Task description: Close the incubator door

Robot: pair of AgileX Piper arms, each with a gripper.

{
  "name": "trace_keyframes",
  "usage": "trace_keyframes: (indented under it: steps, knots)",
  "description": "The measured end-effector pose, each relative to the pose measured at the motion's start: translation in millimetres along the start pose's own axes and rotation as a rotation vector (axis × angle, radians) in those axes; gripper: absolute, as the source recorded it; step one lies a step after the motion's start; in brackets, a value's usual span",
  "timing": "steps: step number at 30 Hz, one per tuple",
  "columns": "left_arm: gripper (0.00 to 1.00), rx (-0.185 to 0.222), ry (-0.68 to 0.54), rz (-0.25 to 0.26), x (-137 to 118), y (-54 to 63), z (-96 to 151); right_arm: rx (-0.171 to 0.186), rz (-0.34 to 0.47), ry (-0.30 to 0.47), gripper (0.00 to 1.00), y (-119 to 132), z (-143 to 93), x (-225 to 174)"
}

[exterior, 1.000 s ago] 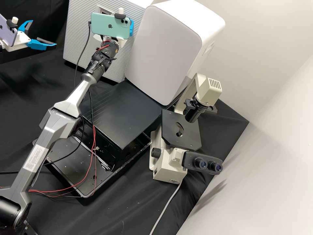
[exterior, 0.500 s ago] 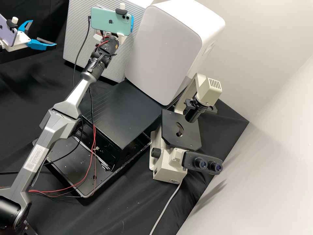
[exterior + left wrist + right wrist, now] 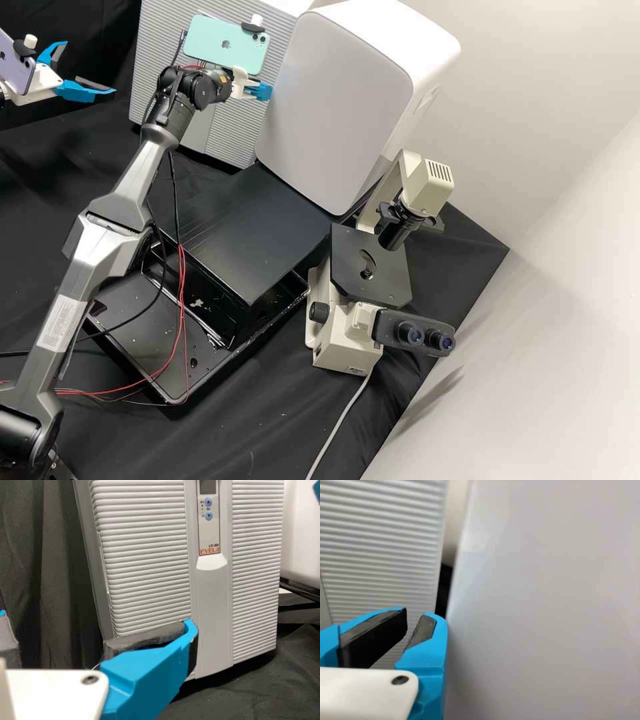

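Black-draped surface (image 3: 267, 427) under the incubator (image 3: 233, 143); facing it, left hand (image 3: 90, 67) spread wide, empty; in front of it, just beside white machine (image 3: 333, 107), right hand (image 3: 269, 91) slightly parted, empty

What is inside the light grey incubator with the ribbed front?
Its contents cannot be told. The ribbed front, with its narrow control panel, covers the interior; in the high view a mint-green rectangular phone also hides part of that front.
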Motion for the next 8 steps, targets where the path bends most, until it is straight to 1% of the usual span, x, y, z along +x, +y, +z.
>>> trace_keyframes:
  steps: [2, 4, 6, 8]
  knots:
    - [1.00, 0.000, 0.000, 0.000, 0.0, 0.0, 0.0, 0.024, -0.014, -0.010, 1.00, 8.0, 3.8, -5.6]
    - [1.00, 0.000, 0.000, 0.000, 0.0, 0.0, 0.0, 0.060, -0.033, -0.005, 1.00, 15.5, 8.7, -8.8]
    - [1.00, 0.000, 0.000, 0.000, 0.0, 0.0, 0.0, 0.104, -0.058, 0.006, 1.00, 22.8, 14.5, -10.9]
    - [1.00, 0.000, 0.000, 0.000, 0.0, 0.0, 0.0, 0.130, -0.071, -0.010, 1.00, 32.3, 26.6, -10.9]
